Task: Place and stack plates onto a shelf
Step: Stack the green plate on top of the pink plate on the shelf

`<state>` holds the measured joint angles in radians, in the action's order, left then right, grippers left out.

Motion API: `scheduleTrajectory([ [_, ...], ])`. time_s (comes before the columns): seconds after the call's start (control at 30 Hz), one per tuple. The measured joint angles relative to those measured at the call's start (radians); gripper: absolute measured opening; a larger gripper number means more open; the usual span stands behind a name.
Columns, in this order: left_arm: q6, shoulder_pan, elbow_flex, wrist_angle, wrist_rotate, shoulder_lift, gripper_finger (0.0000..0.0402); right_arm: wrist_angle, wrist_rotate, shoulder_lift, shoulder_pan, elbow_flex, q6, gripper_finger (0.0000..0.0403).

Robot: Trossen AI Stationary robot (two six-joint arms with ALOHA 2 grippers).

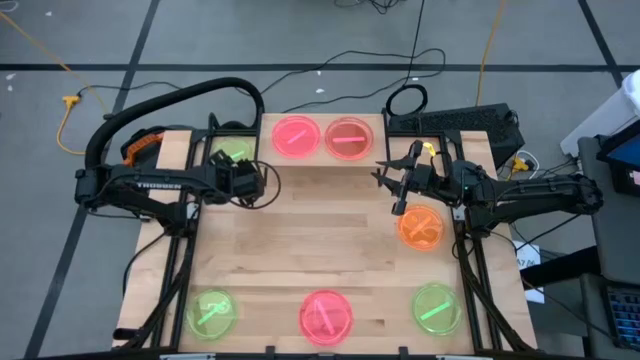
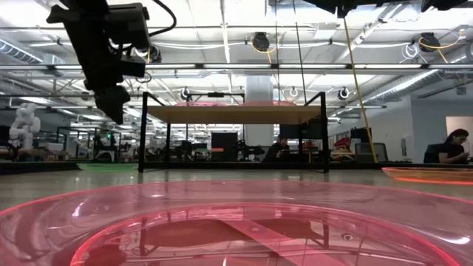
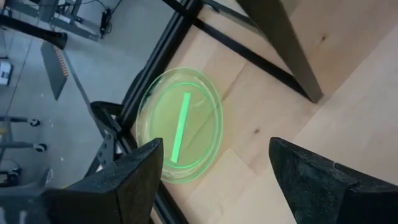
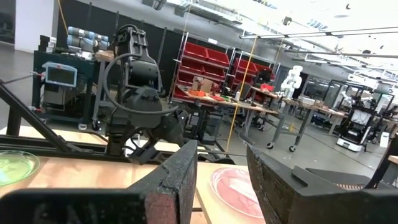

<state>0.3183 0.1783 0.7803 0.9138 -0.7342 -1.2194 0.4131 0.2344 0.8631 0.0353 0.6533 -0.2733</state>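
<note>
The shelf (image 1: 322, 160) stands at the table's far middle, and two pink plates (image 1: 296, 136) (image 1: 348, 138) lie flat on its board. A green plate (image 1: 232, 152) lies flat on the table at the far left; it also shows in the left wrist view (image 3: 180, 124). My left gripper (image 1: 262, 182) (image 3: 214, 149) is open and empty beside the shelf's left end, above that green plate. My right gripper (image 1: 395, 185) (image 4: 221, 149) is open and empty near the shelf's right end, above the table. An orange plate (image 1: 421, 226) lies just near of it.
Along the near edge lie a green plate (image 1: 211, 312), a pink plate (image 1: 326, 316) and another green plate (image 1: 436, 306). The shelf's black legs (image 2: 144, 133) stand on the table. The middle of the table (image 1: 320, 235) is bare wood.
</note>
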Motion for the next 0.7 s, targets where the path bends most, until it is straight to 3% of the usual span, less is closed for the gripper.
scheduleTrajectory([
  [0.37,0.015,0.121,0.0,0.002,0.01,0.0,0.0299,0.126,0.0,0.0,0.0,-0.096,0.0,0.0123],
  [0.7,-0.122,0.284,0.0,-0.043,0.098,0.0,0.0299,0.267,0.0,-0.001,0.0,-0.145,-0.004,0.0123],
])
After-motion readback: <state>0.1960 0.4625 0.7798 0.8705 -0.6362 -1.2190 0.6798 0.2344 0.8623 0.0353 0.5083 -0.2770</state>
